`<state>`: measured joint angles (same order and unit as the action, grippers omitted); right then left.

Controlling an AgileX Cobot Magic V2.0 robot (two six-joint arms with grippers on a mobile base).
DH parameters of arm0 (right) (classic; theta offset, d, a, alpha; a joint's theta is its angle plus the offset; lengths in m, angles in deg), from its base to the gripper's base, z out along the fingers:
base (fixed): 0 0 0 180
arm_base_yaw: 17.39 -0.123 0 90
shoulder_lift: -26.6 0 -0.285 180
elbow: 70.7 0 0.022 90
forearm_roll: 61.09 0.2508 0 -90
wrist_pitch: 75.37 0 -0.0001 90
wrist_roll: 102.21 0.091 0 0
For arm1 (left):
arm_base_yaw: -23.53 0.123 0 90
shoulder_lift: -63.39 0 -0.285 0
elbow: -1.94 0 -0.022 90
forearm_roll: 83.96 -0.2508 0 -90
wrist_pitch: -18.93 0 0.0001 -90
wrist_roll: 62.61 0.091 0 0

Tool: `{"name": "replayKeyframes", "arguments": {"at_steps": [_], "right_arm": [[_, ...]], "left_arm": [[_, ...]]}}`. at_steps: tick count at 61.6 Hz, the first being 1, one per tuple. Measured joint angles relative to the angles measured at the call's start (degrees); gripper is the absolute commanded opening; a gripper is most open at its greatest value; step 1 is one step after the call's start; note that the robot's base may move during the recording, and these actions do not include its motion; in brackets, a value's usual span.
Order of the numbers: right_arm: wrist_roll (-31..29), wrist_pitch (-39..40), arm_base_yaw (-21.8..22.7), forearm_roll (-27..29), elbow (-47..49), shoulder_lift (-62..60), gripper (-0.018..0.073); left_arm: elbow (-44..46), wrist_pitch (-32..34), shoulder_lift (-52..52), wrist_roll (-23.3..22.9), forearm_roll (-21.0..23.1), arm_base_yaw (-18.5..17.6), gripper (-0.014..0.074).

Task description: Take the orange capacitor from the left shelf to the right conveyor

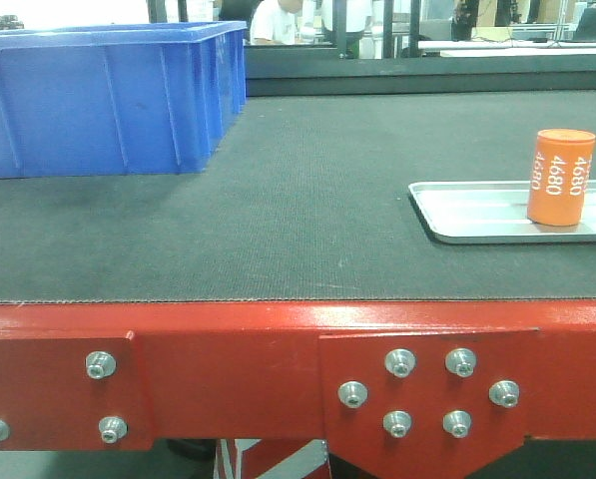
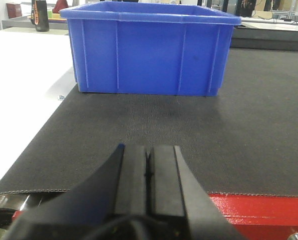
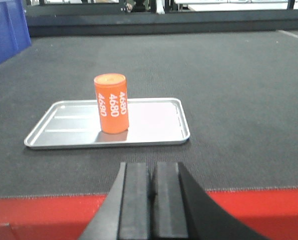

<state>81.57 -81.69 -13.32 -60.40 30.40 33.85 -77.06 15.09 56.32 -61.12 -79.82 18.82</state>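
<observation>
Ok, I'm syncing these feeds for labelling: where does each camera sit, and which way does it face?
Front view: low at the red frame, facing across the belt; no robot parts show.
Left wrist: behind the shut left gripper, facing the blue bin.
Right wrist: behind the shut right gripper, facing the orange capacitor standing on the silver tray.
Front and right wrist views share capacitor and tray.

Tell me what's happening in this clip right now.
Nothing is being held. The orange capacitor stands upright on a silver tray lying on the conveyor belt. The right gripper is shut and empty at the belt's red edge, facing the tray. The left gripper is shut too, facing a blue bin on the belt.
</observation>
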Motion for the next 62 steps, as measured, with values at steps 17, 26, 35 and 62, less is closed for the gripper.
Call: {"name": "replayKeyframes", "arguments": {"at_steps": [17, 26, 35, 62], "right_arm": [[0.0, 0.44, 0.0, 0.04, 0.0, -0.09, 0.0056], [0.0, 0.53, 0.0, 0.13, 0.0, -0.09, 0.0056], [0.0, 0.53, 0.0, 0.13, 0.0, -0.09, 0.0056], [0.0, 0.66, 0.0, 0.13, 0.0, -0.09, 0.0056]], "left_arm": [[0.0, 0.0, 0.0, 0.0, 0.0, 0.0, -0.0127], [0.0, 0.0, 0.0, 0.0, 0.0, 0.0, -0.0127], [0.0, 0.0, 0.0, 0.0, 0.0, 0.0, -0.0127], [0.0, 0.0, 0.0, 0.0, 0.0, 0.0, -0.0127]]}}
